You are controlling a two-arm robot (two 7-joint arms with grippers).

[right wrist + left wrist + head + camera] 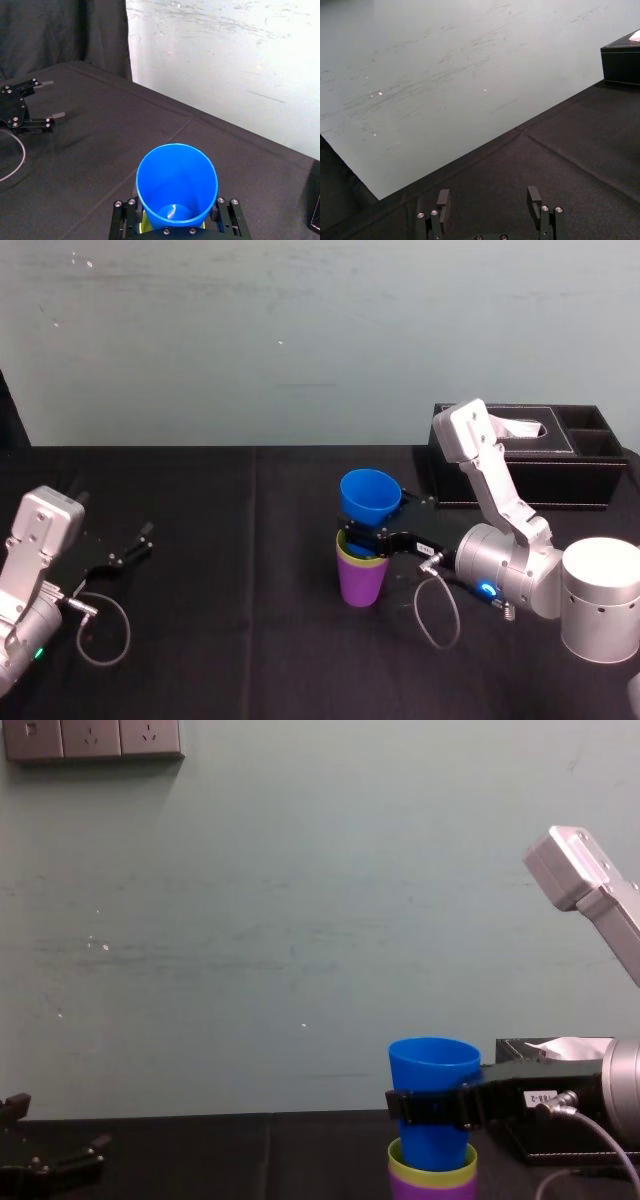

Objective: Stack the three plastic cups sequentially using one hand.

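Note:
My right gripper (376,526) is shut on the bright blue cup (370,498), with one finger on each side of its lower wall. It holds the cup upright at the table's middle. In the chest view the blue cup (433,1098) has its base just inside the rim of the yellow-green cup (403,1159). That cup is nested in the purple cup (425,1190). From the head view the yellow-green cup (350,554) shows only as a rim above the purple cup (360,583). The right wrist view looks into the blue cup (177,182). My left gripper (135,545) lies parked at the far left, open.
A black tissue box (540,455) stands at the back right, behind my right arm. A grey cable loops on the black cloth beside each arm. The pale wall runs along the table's far edge.

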